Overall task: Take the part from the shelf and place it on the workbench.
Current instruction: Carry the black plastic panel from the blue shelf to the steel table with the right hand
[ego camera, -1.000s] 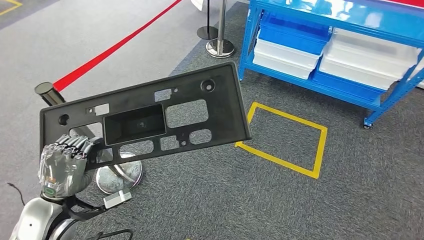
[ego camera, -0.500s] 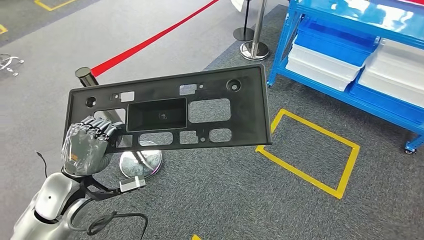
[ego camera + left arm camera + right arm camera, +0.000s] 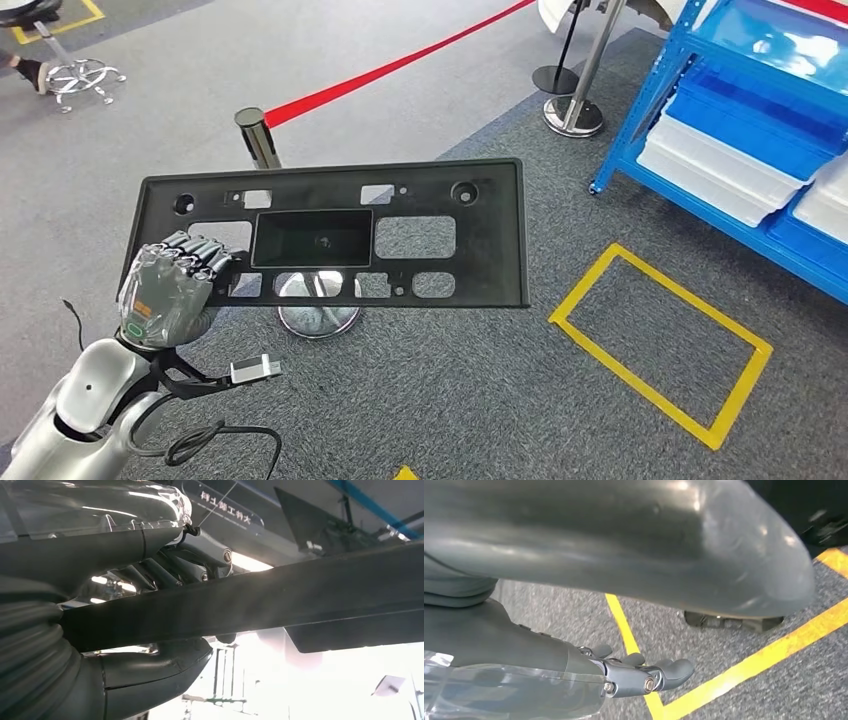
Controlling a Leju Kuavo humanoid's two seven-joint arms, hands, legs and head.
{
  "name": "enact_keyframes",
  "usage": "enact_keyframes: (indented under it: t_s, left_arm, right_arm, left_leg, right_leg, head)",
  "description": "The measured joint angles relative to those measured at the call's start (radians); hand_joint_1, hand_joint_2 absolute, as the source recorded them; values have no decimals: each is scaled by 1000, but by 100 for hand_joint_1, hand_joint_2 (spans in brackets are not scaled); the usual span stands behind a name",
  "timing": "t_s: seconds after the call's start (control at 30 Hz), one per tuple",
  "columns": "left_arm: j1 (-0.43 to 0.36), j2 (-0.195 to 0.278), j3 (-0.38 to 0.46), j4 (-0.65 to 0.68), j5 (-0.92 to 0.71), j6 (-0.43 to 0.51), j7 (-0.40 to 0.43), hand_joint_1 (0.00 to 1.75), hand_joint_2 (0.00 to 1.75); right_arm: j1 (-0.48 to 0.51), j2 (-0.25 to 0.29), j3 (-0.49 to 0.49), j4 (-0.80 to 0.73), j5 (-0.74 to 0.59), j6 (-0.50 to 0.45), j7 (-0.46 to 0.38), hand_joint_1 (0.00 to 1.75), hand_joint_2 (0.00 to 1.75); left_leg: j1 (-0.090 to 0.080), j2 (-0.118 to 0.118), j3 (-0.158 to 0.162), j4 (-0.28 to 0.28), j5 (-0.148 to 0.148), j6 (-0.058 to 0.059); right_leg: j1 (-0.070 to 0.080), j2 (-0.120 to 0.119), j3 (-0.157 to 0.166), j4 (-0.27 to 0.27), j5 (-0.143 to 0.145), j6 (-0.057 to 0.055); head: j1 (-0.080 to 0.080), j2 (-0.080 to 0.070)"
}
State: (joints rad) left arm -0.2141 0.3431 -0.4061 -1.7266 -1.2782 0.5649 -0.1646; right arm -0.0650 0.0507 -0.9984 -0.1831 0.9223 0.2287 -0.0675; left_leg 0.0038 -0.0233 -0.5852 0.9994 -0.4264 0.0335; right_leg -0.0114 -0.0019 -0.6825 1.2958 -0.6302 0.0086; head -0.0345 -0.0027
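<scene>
My left hand (image 3: 165, 295) grips the black plastic panel (image 3: 335, 235) by its left end, holding it flat over grey carpet, blue shelf (image 3: 745, 150) off right. My right hand (image 3: 624, 672) hangs empty, fingers loosely apart, above yellow floor tape (image 3: 729, 680).

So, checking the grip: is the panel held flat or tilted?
Roughly flat: the black panel shows its face upward, gripped at one end by the left hand.

A chrome stanchion post (image 3: 258, 138), its base (image 3: 318, 316) directly beneath the black panel (image 3: 330, 235) (carried level by the left hand (image 3: 165, 292)), blocks the way ahead. Open carpet lies to the right, around the yellow floor rectangle (image 3: 660, 342); the blue shelf (image 3: 640, 130) borders its far side.
</scene>
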Motion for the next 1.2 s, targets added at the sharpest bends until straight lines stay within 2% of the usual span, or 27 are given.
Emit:
enact_keyframes:
  t_s: [0.03,0.07,0.13,0.17,0.2,0.23,0.3,0.37,0.43,0.47,0.5,0.53,0.57,0.6,0.67,0.7,0.73,0.8,0.83,0.9,0.93,1.0,1.03,1.07,1.1,1.13,1.2]
  left_arm:
    - [-1,-1,-2,2,4,-6,-3,175,175]
    - [-2,-1,-5,5,8,-12,-5,175,175]
    - [-8,-1,-10,8,16,-20,-8,175,175]
    - [-12,-1,-11,10,19,-23,-9,175,175]
    - [-15,-1,-13,12,21,-24,-10,175,175]
    - [-18,-1,-14,13,23,-24,-10,175,175]
    - [-19,0,-15,16,25,-25,-10,175,175]
    - [-22,2,-15,18,26,-24,-11,175,175]
    - [-26,3,-15,19,28,-23,-10,175,175]
    - [-26,5,-15,20,29,-23,-9,175,175]
    - [-23,7,-15,20,31,-23,-7,175,175]
    - [-20,10,-13,21,32,-23,-4,175,175]
    - [-16,15,-11,20,33,-23,-2,175,175]
    - [-11,21,-7,19,33,-24,1,175,175]
    - [-4,32,6,14,31,-25,7,175,175]
    - [-1,37,13,10,29,-25,9,175,175]
    - [5,43,21,6,26,-23,12,175,175]
    - [25,54,34,-5,19,-20,14,175,175]
    - [36,59,38,-11,15,-18,15,175,175]
    - [51,68,43,-21,10,-16,13,175,175]
    - [55,70,45,-25,9,-15,13,175,175]
    - [63,71,48,-28,9,-15,13,175,175]
    - [67,71,49,-29,9,-14,13,175,175]
    - [71,72,50,-29,8,-14,13,175,175]
    - [74,73,52,-31,8,-14,13,175,175]
    - [77,74,53,-33,8,-14,15,175,175]
    - [83,78,56,-40,10,-14,20,175,175]
  right_arm:
    - [1,0,-2,0,0,0,-1,0,0]
    - [2,0,-3,0,0,-1,-3,0,0]
    - [3,0,-5,0,2,-1,-10,0,0]
    - [3,0,-5,0,4,-1,-13,0,0]
    - [2,0,-5,0,6,-1,-15,0,0]
    - [1,1,-5,0,8,-1,-16,0,0]
    - [-2,2,-5,0,8,-2,-16,0,0]
    - [-1,5,-5,0,6,-3,-16,0,0]
    - [1,6,-5,0,4,-3,-12,0,0]
    - [2,6,-5,0,3,-4,-8,0,0]
    - [2,6,-5,0,2,-5,-4,0,0]
    - [2,7,-6,0,-1,-6,0,0,0]
    - [2,8,-7,0,-5,-7,0,0,0]
    - [2,10,-8,0,-9,-8,-1,0,0]
    - [1,14,-12,0,-16,-5,-4,0,0]
    - [1,16,-14,0,-19,-4,-3,0,0]
    - [1,17,-17,0,-21,-3,0,0,0]
    - [-2,20,-21,0,-24,-2,10,0,0]
    - [-3,21,-22,0,-25,-2,16,0,0]
    - [-2,23,-23,1,-25,-3,24,0,0]
    - [0,25,-24,1,-24,-3,27,0,0]
    - [3,28,-24,2,-24,-3,29,0,0]
    - [4,28,-24,3,-24,-4,29,0,0]
    - [4,29,-24,3,-24,-4,32,0,0]
    - [4,29,-24,3,-24,-5,34,0,0]
    - [4,29,-25,3,-24,-8,38,0,0]
    - [5,29,-29,3,-27,-13,45,0,0]
  left_leg:
    - [1,-13,0,2,-1,-1]
    - [2,-27,0,6,-2,-3]
    - [4,-51,-4,18,-8,-12]
    - [4,-61,-8,25,-10,-18]
    - [4,-71,-13,29,-11,-24]
    - [4,-80,-17,31,-10,-30]
    - [8,-88,-21,30,-7,-41]
    - [8,-50,-39,68,-31,-51]
    - [7,0,-93,182,-91,-57]
    - [8,10,-124,250,-119,-60]
    - [9,14,-147,298,-134,-61]
    - [9,16,-153,313,-131,-60]
    - [9,19,-140,290,-112,-59]
    - [8,28,-108,232,-80,-55]
    - [-1,69,-37,95,-33,-44]
    - [-7,85,-14,51,-23,-38]
    - [-11,92,-6,32,-23,-33]
    - [-11,70,-6,25,-20,-25]
    - [-9,58,-4,19,-16,-20]
    - [-2,36,0,10,-9,-9]
    - [-3,25,-1,9,-7,-6]
    - [-3,0,-3,10,-7,-3]
    - [-4,-15,-3,11,-8,-3]
    - [-3,-30,-3,14,-8,-4]
    - [-3,-45,-3,17,-10,-5]
    - [-1,-59,-3,21,-12,-8]
    - [-1,-83,-9,29,-16,-17]
  right_leg:
    - [-2,1,-3,-3,18,2]
    - [-5,4,12,-44,54,4]
    - [-13,35,68,-175,125,7]
    - [-15,49,88,-220,143,6]
    - [-16,59,97,-244,148,3]
    - [-13,59,97,-247,146,-1]
    - [-11,38,99,-252,150,-15]
    - [-11,16,103,-259,154,-30]
    - [-9,-8,105,-262,153,-40]
    - [-7,-20,105,-262,152,-42]
    - [-5,-31,105,-262,151,-43]
    - [-3,-43,105,-262,149,-44]
    - [-2,-55,107,-262,148,-44]
    - [0,-66,110,-262,146,-44]
    - [4,-87,115,-261,141,-39]
    - [6,-97,118,-261,139,-35]
    - [8,-107,120,-262,137,-30]
    - [10,-125,125,-263,132,-20]
    - [9,-117,125,-257,125,-15]
    - [6,-68,101,-197,82,-8]
    - [4,-36,73,-139,51,-7]
    - [2,-8,11,-18,3,-5]
    - [2,-3,-5,7,5,-5]
    - [0,-1,-4,-6,28,-4]
    - [-2,5,14,-53,66,-5]
    - [-4,25,41,-119,105,-6]
    - [-9,67,84,-222,147,-7]
  head:
    - [0,0]
    - [0,0]
    - [0,0]
    - [0,0]
    - [0,0]
    - [0,0]
    - [0,0]
    - [0,0]
    - [0,0]
    - [0,0]
    - [0,0]
    - [0,0]
    - [0,0]
    - [0,0]
    - [0,0]
    - [0,0]
    - [0,0]
    - [0,0]
    - [0,0]
    - [0,0]
    - [0,0]
    - [0,0]
    - [0,0]
    - [0,0]
    - [0,0]
    - [0,0]
    - [0,0]
